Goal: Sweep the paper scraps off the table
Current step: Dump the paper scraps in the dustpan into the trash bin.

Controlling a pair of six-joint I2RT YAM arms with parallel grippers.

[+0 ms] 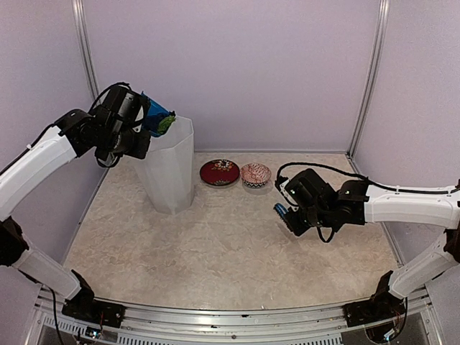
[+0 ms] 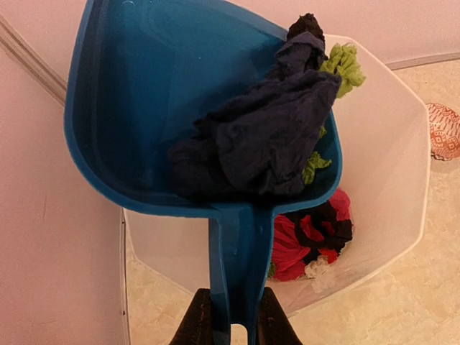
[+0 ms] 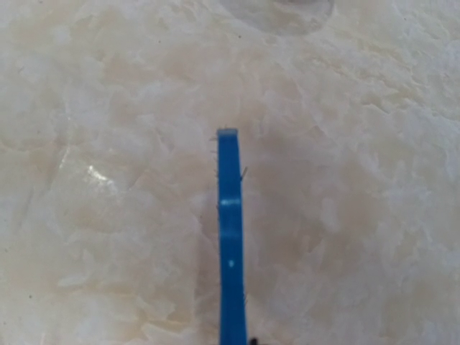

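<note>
My left gripper (image 1: pixel 141 123) (image 2: pixel 231 321) is shut on the handle of the blue dustpan (image 1: pixel 154 117) (image 2: pixel 136 108) and holds it tilted above the white bin (image 1: pixel 169 169) (image 2: pixel 392 165). Navy, black and green paper scraps (image 2: pixel 262 140) (image 1: pixel 167 123) lie in the pan at its lip. Red, black and white scraps (image 2: pixel 309 237) lie in the bin. My right gripper (image 1: pixel 291 213) is shut on the blue brush (image 1: pixel 285 218) (image 3: pixel 231 237), low over the beige table (image 1: pixel 230 251) (image 3: pixel 108 215) at the right. Its fingers are almost out of the right wrist view.
A red plate (image 1: pixel 219 172) and a pink patterned bowl (image 1: pixel 256 175) (image 2: pixel 445 129) stand at the back centre, right of the bin. White walls with metal posts enclose the table on three sides. A metal rail runs along the near edge.
</note>
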